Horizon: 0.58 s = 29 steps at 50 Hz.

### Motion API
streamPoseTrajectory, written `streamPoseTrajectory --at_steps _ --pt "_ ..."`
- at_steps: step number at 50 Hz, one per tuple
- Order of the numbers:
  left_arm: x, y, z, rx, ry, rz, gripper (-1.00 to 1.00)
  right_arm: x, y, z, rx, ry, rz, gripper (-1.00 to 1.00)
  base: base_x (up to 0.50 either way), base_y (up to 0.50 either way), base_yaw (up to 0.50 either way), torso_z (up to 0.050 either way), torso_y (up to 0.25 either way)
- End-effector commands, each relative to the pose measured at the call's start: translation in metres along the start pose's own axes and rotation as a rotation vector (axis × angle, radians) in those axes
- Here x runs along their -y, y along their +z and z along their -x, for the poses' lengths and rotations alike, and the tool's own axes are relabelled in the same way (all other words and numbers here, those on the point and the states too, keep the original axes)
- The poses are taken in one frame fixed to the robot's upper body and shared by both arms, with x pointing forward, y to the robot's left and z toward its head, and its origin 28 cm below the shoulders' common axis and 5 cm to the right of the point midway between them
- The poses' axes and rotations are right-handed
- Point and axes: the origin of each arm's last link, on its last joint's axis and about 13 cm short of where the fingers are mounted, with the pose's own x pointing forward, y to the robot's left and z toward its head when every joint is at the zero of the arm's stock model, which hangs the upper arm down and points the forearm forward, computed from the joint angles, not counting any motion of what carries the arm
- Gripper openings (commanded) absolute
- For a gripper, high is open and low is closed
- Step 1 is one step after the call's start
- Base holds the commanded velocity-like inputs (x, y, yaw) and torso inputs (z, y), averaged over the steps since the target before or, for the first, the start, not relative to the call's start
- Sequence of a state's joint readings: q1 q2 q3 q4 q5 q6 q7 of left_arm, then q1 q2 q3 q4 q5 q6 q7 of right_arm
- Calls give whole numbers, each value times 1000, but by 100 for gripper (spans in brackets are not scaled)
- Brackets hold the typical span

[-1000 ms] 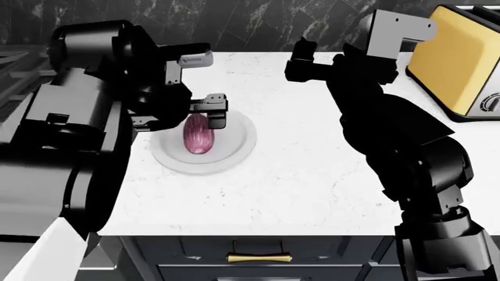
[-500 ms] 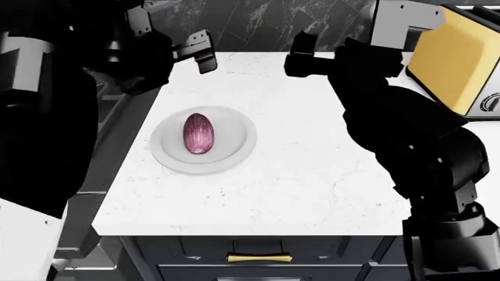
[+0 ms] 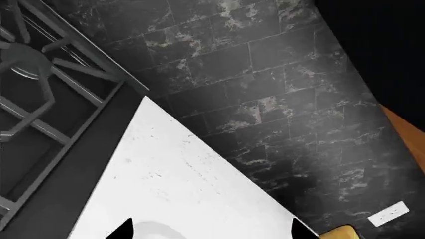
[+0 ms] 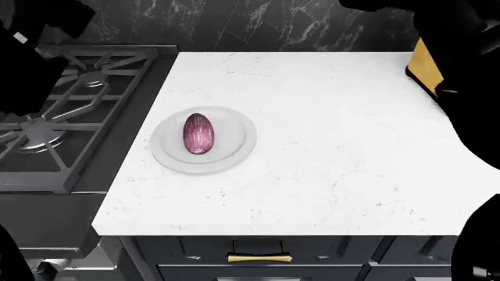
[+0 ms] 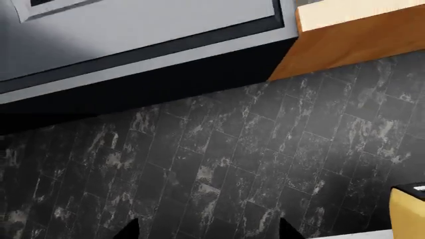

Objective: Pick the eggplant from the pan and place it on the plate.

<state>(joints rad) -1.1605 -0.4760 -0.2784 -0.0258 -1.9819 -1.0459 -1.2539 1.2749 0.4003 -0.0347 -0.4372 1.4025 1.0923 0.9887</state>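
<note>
Eggplant (image 4: 198,133) lying on plate (image 4: 236,151), white counter (image 4: 328,152).

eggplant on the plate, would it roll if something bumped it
Probably. The eggplant is egg-shaped and lies on its side, so a sideways bump could roll it. The plate has a shallow raised rim that may stop it. Its skin looks smooth, perhaps slippery.

The eggplant (image 4: 198,133) lies lengthwise in the middle of the plate (image 4: 236,153), which sits on the white marble counter (image 4: 328,146) close to the counter's left edge. Just left of the plate, past that edge, is a gas stove with grey grates (image 4: 70,111). A yellow appliance (image 4: 424,69) shows well to the right of the plate. Below the plate, the cabinet front carries a brass handle (image 4: 259,257).
</note>
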Motion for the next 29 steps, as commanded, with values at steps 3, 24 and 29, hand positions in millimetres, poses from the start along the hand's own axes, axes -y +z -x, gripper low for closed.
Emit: streamPoseTrajectory --at_steps 3,24,29 --pt "-12 -9 137 -200 -479 59 100 0 70 53 274 25 66 100 0 0 0 0 0" --pt "26 10 258 70 -962 -30 100 7 150 132 602 -36 143 100 0 0 0 0 0" --pt "33 6 290 139 -1063 -62 100 9 182 169 717 -67 166 100 0 0 0 0 0"
